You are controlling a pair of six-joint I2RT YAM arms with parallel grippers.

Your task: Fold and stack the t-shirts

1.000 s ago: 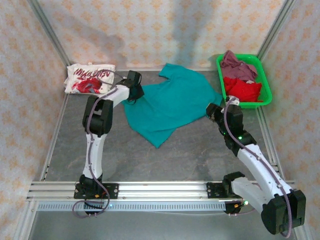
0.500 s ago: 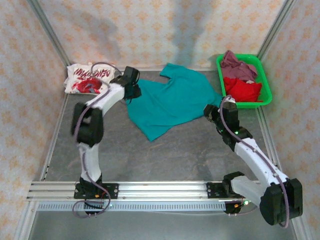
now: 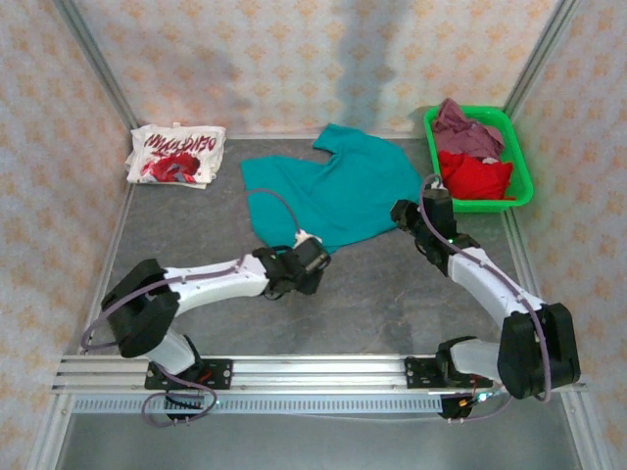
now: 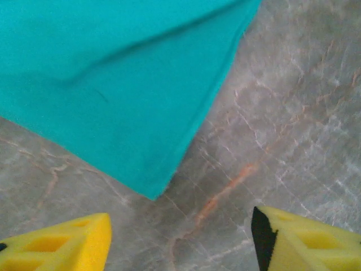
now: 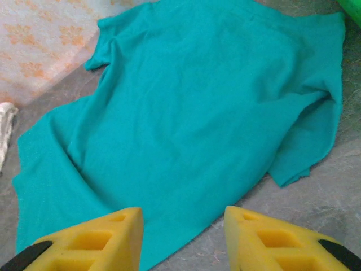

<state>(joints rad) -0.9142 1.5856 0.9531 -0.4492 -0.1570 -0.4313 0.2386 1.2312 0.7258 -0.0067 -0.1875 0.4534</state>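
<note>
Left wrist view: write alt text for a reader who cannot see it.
A corner of a teal t-shirt lies flat on a grey marbled table. Below it, the left gripper is open, its yellow fingers wide apart, holding nothing.

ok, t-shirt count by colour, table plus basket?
teal t-shirt: 1, spread out in the middle
white t-shirt with red print: 1, far left
red t-shirt: 1, in the green basket
mauve t-shirt: 1, in the basket too
Total: 4 visible; the basket heap may hide more.
</note>
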